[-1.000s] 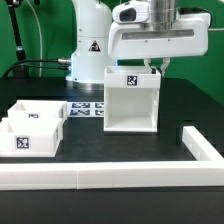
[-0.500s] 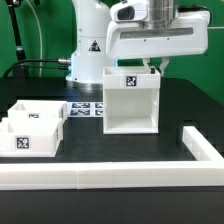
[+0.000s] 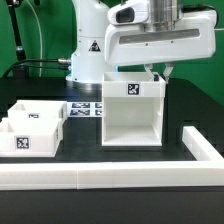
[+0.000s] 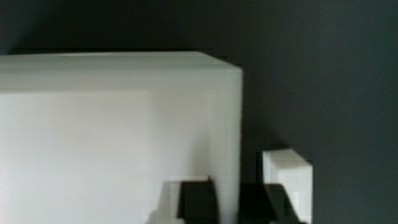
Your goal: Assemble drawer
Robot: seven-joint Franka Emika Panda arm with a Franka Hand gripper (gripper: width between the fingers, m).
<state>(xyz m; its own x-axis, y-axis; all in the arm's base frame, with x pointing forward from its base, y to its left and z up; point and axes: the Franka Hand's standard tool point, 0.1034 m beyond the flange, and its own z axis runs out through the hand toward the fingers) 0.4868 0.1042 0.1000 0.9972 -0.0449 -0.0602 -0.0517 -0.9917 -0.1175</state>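
The white cube-like housing [image 3: 133,110] stands upright on the black table, open side toward the front, with a square tag on its top front edge. My gripper [image 3: 158,72] reaches down from above at the housing's top edge on the exterior view's right and is shut on its side wall. In the wrist view the housing [image 4: 107,120] fills most of the frame, and my gripper [image 4: 231,198] has one dark finger [image 4: 199,202] on each side of the thin wall. Two shallow trays [image 3: 36,118] [image 3: 26,141] sit one behind the other at the exterior view's left.
The long white border rail [image 3: 100,178] runs along the front and turns up the exterior view's right side [image 3: 201,146]. The marker board [image 3: 88,108] lies flat behind the trays, by the robot base [image 3: 88,55].
The housing has slid toward the front of the table, with my gripper still on its wall. The trays have not moved.
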